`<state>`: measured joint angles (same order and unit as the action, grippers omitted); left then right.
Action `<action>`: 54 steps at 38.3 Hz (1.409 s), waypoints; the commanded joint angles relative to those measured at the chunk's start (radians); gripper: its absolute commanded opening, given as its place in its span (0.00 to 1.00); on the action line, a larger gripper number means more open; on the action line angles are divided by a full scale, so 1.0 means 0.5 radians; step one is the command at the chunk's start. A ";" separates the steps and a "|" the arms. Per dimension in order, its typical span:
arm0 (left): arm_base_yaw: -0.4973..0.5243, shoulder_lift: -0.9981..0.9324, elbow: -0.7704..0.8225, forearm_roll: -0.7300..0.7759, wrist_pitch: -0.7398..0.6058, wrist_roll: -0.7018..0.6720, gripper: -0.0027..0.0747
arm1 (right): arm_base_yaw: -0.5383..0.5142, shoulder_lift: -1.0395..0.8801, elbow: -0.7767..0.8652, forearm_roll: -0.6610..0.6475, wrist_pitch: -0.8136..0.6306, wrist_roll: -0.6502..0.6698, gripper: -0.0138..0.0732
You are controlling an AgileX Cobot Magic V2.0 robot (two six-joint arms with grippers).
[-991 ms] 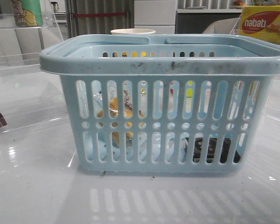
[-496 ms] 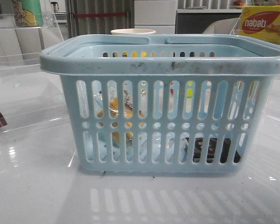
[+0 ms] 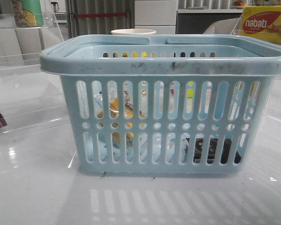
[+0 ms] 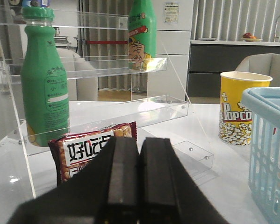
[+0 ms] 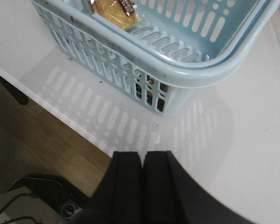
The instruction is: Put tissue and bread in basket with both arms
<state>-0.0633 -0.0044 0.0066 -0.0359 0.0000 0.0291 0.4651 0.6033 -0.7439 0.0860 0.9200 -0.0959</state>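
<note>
The light blue basket point(image 3: 163, 70) stands in the middle of the table. The bread point(image 3: 116, 108) in its clear packet lies inside at the left, seen through the slots; it also shows in the right wrist view point(image 5: 115, 11). The black tissue packet point(image 3: 213, 150) lies on the basket floor at the right and shows through the slots in the right wrist view point(image 5: 151, 92). My left gripper point(image 4: 139, 144) is shut and empty, left of the basket point(image 4: 270, 140). My right gripper point(image 5: 142, 158) is shut and empty, over the table's front edge, outside the basket point(image 5: 196, 70).
A dark red snack packet point(image 4: 90, 147) and a green bottle point(image 4: 44, 79) stand at a clear acrylic shelf point(image 4: 130, 112) on the left. A yellow popcorn cup point(image 4: 242, 109) is behind the basket. A nabati box point(image 3: 267, 26) sits at the back right.
</note>
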 commanded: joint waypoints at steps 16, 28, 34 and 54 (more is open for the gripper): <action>0.001 -0.036 0.011 -0.021 -0.175 -0.016 0.15 | 0.003 0.003 -0.052 -0.003 -0.116 -0.002 0.22; 0.001 -0.036 0.011 -0.021 -0.175 -0.016 0.15 | 0.003 0.003 -0.052 -0.003 -0.116 -0.002 0.22; 0.001 -0.036 0.011 -0.021 -0.175 -0.016 0.15 | 0.003 -0.002 -0.049 -0.003 -0.112 -0.002 0.22; 0.001 -0.036 0.011 -0.021 -0.175 -0.016 0.15 | -0.755 -0.858 1.005 -0.010 -1.639 -0.027 0.22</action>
<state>-0.0613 -0.0044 0.0066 -0.0396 0.0000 0.0291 0.1217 0.2369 -0.2946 0.0860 0.3144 -0.0979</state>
